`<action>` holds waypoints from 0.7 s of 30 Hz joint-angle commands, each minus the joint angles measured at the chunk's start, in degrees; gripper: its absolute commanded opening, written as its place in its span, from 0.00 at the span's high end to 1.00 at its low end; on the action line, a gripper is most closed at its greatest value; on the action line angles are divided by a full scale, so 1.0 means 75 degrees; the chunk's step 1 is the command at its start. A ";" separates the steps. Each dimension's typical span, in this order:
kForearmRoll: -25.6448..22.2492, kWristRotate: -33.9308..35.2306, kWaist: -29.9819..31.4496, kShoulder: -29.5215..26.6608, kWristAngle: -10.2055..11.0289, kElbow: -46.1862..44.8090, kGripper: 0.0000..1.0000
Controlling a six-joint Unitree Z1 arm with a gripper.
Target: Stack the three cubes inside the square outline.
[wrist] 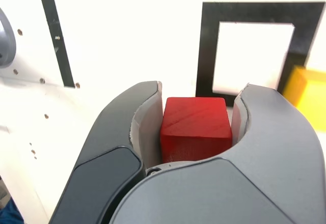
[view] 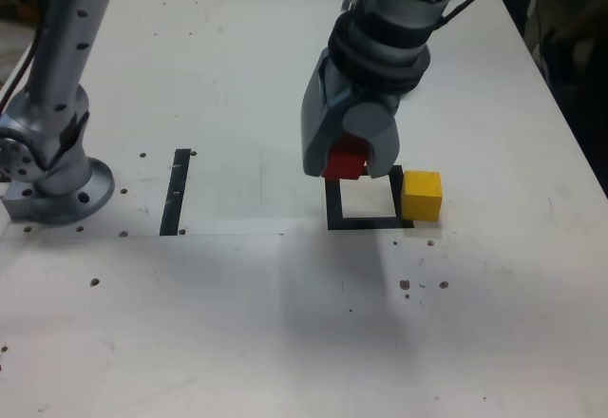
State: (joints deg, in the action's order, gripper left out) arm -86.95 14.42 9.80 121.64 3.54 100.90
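Looking across the white table (view: 285, 323), I start with the largest thing on it: my own grey arm, its base (view: 52, 185) bolted at about nine o'clock in the exterior view, the upper links reaching in from twelve o'clock. Speckled small holes dot the tabletop.

Next in size is my claw (view: 350, 161), hanging near the centre of the exterior view. Its two curved grey jaws are clamped on the red cube (wrist: 194, 127), one jaw pressed on each side face, as the wrist view shows plainly. The cube is lifted clear of the table.

The square outline (view: 334, 211), a thick black frame with a white centre, lies flat just at six o'clock from my claw in the exterior view; the red cube hangs over its far edge.

A narrow black strip (view: 176, 190) lies at nine o'clock from the outline, well apart from it.

The yellow cube (view: 422, 195) sits on the table at three o'clock from the outline, touching or overlapping the frame's outer edge; I cannot tell which.
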 commanded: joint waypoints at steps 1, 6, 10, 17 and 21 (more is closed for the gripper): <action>0.0215 -0.0059 -0.0094 0.0064 -0.0032 -0.0195 0.72; 0.1082 -0.0354 -0.0365 0.0177 -0.0209 -0.0796 0.72; 0.1375 -0.0552 -0.0409 0.0136 -0.0221 -0.0863 0.72; 0.1766 -0.0808 -0.0460 0.0033 -0.0163 -0.0952 0.72; 0.2010 -0.0897 -0.0514 -0.0079 -0.0158 -0.1121 0.72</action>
State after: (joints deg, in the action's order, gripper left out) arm -72.25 7.89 6.10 121.66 2.28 92.69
